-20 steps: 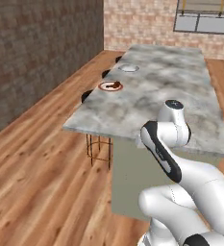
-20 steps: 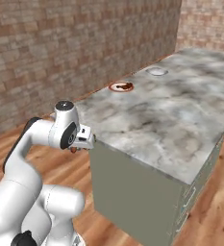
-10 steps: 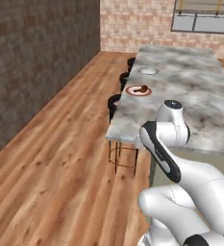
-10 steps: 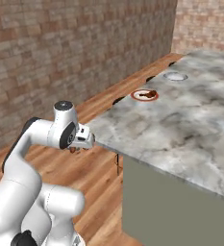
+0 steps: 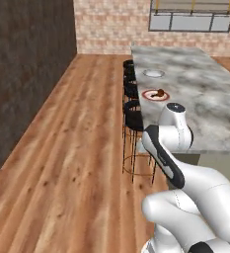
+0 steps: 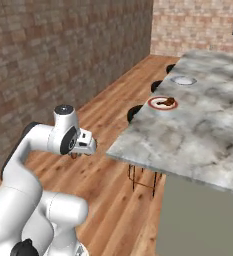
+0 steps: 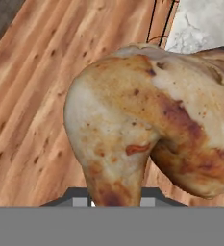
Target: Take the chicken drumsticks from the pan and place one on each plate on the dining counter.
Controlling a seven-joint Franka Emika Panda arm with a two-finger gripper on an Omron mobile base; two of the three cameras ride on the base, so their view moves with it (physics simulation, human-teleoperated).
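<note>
The pale drumstick (image 7: 152,125) sits clamped in my pincer (image 6: 77,152), which is narrowed onto its lower end; in the hand view the meat bulges up and away from the tips, its long axis running roughly along the pincer's own line. In the right base view the pincer hangs over the wood floor (image 5: 82,148), short of the tabletop (image 6: 208,135) edge and about at its level.

The darker drumstick (image 6: 169,102) already lies on the red-rimmed plate (image 6: 155,103), so I judge 1 of 2 placements done. The plain plate (image 6: 183,80) is what this piece needs. It lies farther along the tabletop, beyond the red-rimmed plate, ahead and to the right of the pincer in the right base view. So the coming move turns on that: the load must rise above the stone edge, then travel forward past the filled plate.

Black stools (image 5: 134,118) stand along the tabletop's near side, below the path.
</note>
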